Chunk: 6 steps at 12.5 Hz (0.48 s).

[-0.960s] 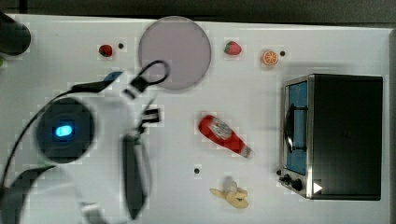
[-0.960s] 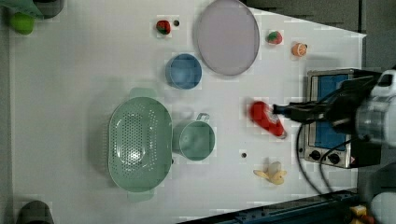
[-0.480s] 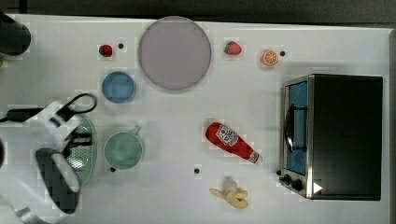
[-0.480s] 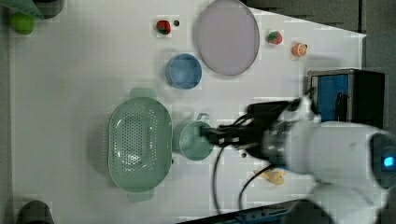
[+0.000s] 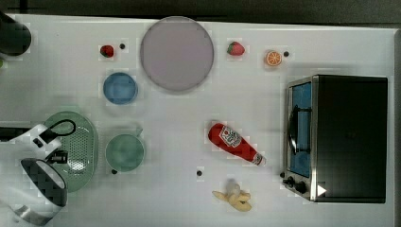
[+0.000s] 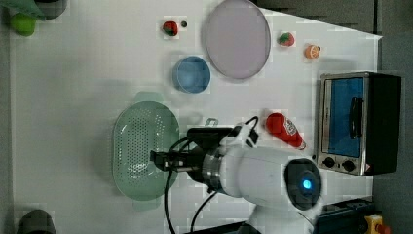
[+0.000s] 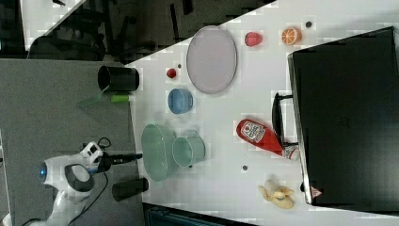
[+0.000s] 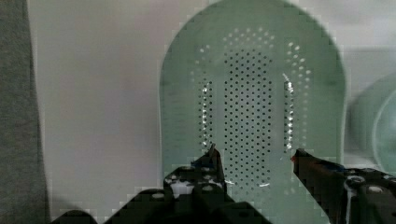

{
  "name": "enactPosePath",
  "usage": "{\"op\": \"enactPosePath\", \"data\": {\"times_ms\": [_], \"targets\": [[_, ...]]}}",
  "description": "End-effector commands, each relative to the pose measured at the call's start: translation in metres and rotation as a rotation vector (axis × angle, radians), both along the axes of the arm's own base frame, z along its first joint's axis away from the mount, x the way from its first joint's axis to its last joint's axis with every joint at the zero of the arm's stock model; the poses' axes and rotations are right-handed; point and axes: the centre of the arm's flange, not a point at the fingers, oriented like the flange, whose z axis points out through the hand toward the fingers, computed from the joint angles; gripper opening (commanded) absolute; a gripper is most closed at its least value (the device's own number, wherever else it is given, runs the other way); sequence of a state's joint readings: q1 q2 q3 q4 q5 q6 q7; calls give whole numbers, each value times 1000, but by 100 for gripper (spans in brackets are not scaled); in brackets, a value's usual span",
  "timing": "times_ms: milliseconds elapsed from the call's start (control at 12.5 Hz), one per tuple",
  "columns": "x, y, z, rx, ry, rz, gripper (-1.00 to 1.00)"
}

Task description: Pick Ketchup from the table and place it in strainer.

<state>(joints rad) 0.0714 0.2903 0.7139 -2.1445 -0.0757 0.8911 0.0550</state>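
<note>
The ketchup (image 5: 234,142) is a red bottle with a white cap. It lies on its side on the white table (image 5: 189,113), between the green bowl and the oven, also visible in the left view (image 6: 284,129) and right view (image 7: 259,134). Far from it, my gripper (image 8: 256,161) hangs open over the pale green strainer (image 8: 252,93), whose perforated floor shows between the fingers (image 8: 212,161). The left view has the gripper (image 6: 157,160) above the strainer (image 6: 141,141). In the top view the arm covers part of the strainer (image 5: 82,137).
A green bowl (image 5: 124,152) stands right beside the strainer, a blue bowl (image 5: 120,88) and a large grey plate (image 5: 177,53) farther back. A toaster oven (image 5: 345,137) takes the top view's right side. A banana (image 5: 234,196), strawberries (image 5: 236,48) and an orange slice (image 5: 273,58) lie around.
The arm has swung away from the ketchup and across the table to above the strainer. The ketchup stays lying on the table, shifted only slightly.
</note>
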Motion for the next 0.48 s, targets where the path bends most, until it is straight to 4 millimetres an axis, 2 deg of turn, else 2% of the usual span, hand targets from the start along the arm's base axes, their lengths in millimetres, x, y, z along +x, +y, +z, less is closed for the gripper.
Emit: {"op": "enactPosePath", "data": {"times_ms": [80,160,320,400,480], "targets": [[17,-9,-21,39,19,-149,16],[19,-8,-29,50,30,-164,24],[20,-11,-40,49,49,-171,66],[22,-12,-39,52,44,-177,89],[23,-13,-36,53,36,-178,100]]}}
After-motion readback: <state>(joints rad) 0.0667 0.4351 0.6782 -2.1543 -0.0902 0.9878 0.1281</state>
